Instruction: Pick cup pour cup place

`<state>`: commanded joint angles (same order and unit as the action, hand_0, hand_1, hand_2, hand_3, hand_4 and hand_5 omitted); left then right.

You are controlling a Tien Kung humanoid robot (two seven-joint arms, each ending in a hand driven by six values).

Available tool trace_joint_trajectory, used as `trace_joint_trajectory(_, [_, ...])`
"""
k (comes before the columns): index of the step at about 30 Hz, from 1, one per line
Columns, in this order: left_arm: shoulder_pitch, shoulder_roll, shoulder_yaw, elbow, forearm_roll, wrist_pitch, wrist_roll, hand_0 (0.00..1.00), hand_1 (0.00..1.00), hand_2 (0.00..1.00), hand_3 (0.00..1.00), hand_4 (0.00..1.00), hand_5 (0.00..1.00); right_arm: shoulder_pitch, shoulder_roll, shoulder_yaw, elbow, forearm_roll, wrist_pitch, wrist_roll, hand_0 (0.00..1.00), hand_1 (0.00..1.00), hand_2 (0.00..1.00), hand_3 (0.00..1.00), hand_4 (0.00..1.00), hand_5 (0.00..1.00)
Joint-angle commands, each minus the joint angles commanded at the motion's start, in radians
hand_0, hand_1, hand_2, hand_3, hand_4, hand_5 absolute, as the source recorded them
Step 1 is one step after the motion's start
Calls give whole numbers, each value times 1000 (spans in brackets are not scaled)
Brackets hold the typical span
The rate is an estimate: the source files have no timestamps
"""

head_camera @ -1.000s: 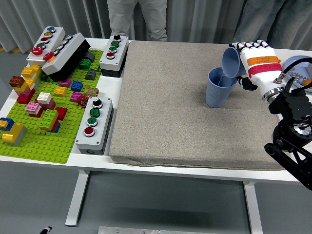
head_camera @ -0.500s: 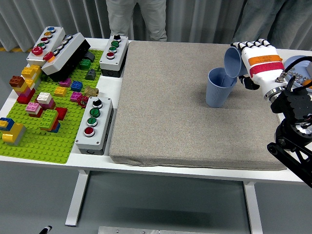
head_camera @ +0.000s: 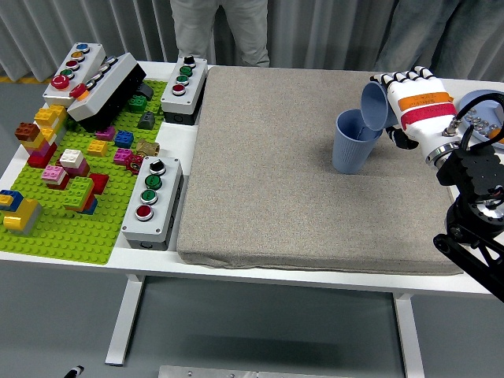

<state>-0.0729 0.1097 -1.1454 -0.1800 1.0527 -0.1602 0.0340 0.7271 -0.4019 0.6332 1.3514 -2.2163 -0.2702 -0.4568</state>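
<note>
On the white table (head_camera: 203, 266) lies a broad grey mat (head_camera: 283, 173), and we work at its far right corner, while the green brick board (head_camera: 71, 213) and the button boxes (head_camera: 151, 201) sit well apart on the left. At the top stands a person (head_camera: 220, 27), hands out of frame. Our right hand (head_camera: 416, 106) grasps the tilted cup (head_camera: 375, 102), fingers wrapped around its body, mouth tipped down and left over the upright cup (head_camera: 354, 142), the two rims very near or touching (we cannot tell which). Our left hand is out of sight.

We judge the pour to be under way, and the main risks follow from that closeness. If our wrist drops or drifts left, the tilted rim could push the upright cup and topple it, since the soft mat gives poor footing. If we tilt off-centre, the contents could miss the opening and land on the mat. A loose grip during the return swing could let the cup slip.
</note>
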Motion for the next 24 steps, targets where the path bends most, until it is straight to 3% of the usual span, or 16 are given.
trace_joint_trajectory(16, [1,0,0,0,-1,0,0,838,810,885,807,647,998,0,1,9,-3,13,-3,-1,897,749,661,656,789,140])
trace_joint_trajectory(24, [1,-1,-1,0,0,-1,0,838,810,885,807,647,998,-11,19,34,-12,105,-48,15,898,749,661,655,786,132])
